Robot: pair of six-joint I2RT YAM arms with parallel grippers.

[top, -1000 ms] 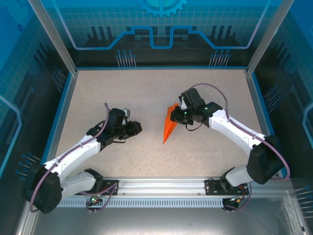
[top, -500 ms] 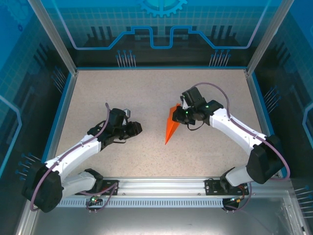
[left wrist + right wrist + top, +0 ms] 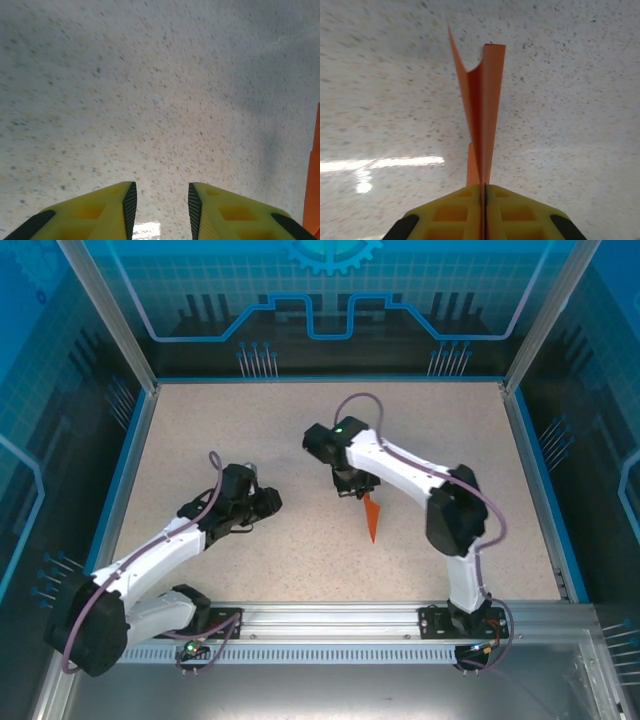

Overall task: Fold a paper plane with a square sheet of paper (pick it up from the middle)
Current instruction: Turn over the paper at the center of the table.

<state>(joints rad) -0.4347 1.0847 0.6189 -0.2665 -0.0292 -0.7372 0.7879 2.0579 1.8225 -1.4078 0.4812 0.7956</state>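
The square sheet of paper (image 3: pixel 371 518) is bright orange and folded into a narrow pointed wedge. It hangs at the table's middle with its tip toward the near edge. My right gripper (image 3: pixel 358 488) is shut on its upper end. In the right wrist view the yellow fingers (image 3: pixel 455 210) press together on the paper (image 3: pixel 487 100), which stands out ahead of them with its folded layers spreading at the far end. My left gripper (image 3: pixel 272 502) stands to the left of the paper, apart from it. Its jaws (image 3: pixel 161 186) are open with nothing between them. The orange paper (image 3: pixel 314 175) shows at the right edge of the left wrist view.
The speckled beige table (image 3: pixel 250 430) is bounded by a blue rim and clear enclosure walls. An aluminium rail (image 3: pixel 330 618) carrying both arm bases runs along the near edge.
My right arm has swung left to the table's middle, carrying the paper. The paper now looks narrower and points toward the near edge. The left gripper drew back slightly to the left.
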